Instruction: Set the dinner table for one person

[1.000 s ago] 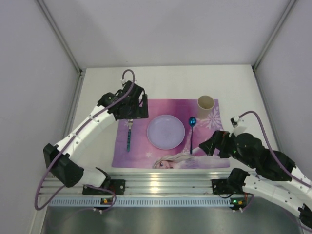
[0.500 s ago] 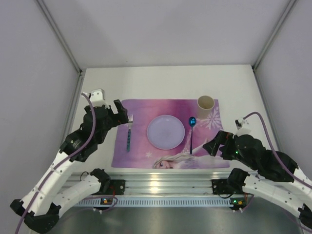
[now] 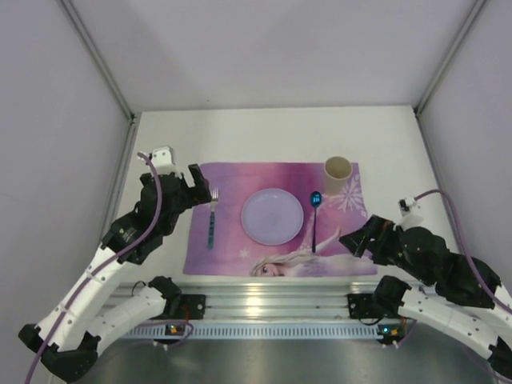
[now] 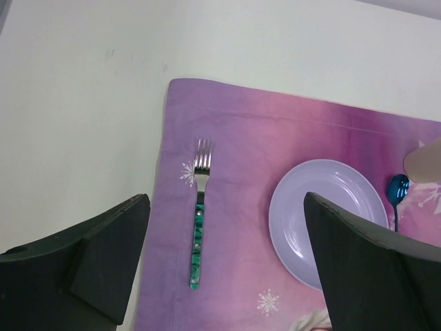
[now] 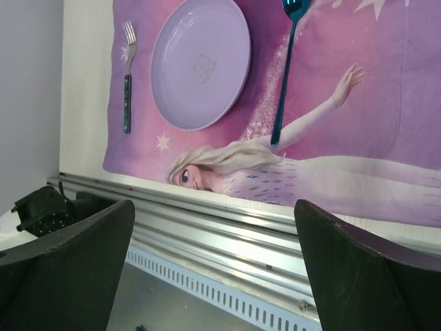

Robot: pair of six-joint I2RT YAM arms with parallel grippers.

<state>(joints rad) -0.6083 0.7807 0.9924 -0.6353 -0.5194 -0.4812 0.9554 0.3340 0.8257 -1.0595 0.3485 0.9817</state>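
The white dinner table (image 3: 272, 132) carries a purple-pink princess placemat (image 3: 276, 256). On the mat lie a green-handled fork (image 3: 212, 220) at the left, a lilac plate (image 3: 273, 216) in the middle, a blue spoon (image 3: 314, 220) to its right and a beige cup (image 3: 338, 174) at the far right corner. My left gripper (image 3: 202, 188) is open and empty, raised left of the fork (image 4: 198, 238). My right gripper (image 3: 352, 240) is open and empty, near the mat's front right part. The plate (image 5: 201, 62) and spoon (image 5: 284, 83) show in the right wrist view.
An aluminium rail (image 3: 272, 300) runs along the table's near edge, also in the right wrist view (image 5: 227, 227). Grey walls close in the table at the left, right and back. The arm bases stand on the rail.
One second ago my left gripper was over the fork's top; it has moved left and up. My right gripper has drawn slightly back to the right.
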